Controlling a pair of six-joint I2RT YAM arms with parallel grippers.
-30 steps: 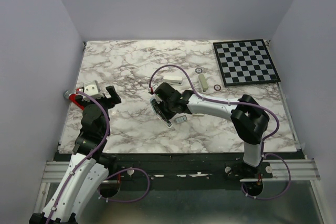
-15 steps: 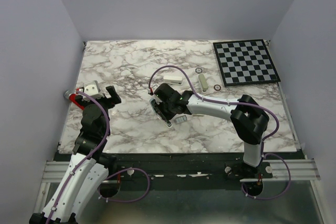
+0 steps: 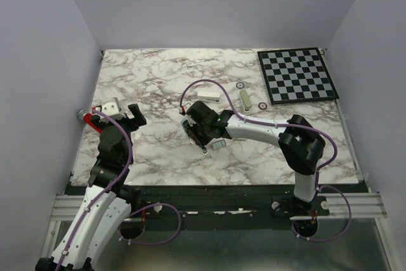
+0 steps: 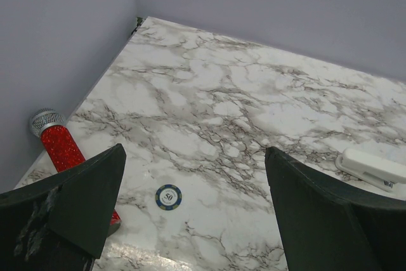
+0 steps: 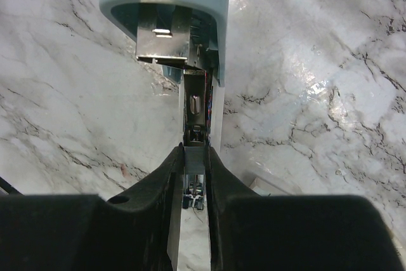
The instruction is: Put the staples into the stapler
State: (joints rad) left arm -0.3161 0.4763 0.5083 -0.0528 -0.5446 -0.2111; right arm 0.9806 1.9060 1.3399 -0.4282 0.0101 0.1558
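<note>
Stapler (image 5: 166, 4): pale blue lid swung up, metal channel exposed, upper centre of the right wrist view. Staples (image 5: 194, 163): grey strip pinched in the narrowly closed right gripper (image 5: 195, 150), in line with that channel, lower centre. Left gripper (image 4: 195, 157): spread wide, above the marble table (image 4: 254, 93).

walls (image 3: 216, 4): plain lilac, closing in on three sides | table (image 3: 158, 157): grey-veined marble top, catching a bit of glare | rail (image 3: 70, 206): metal, running along the near edge | light: coming across soft and even tbh
</note>
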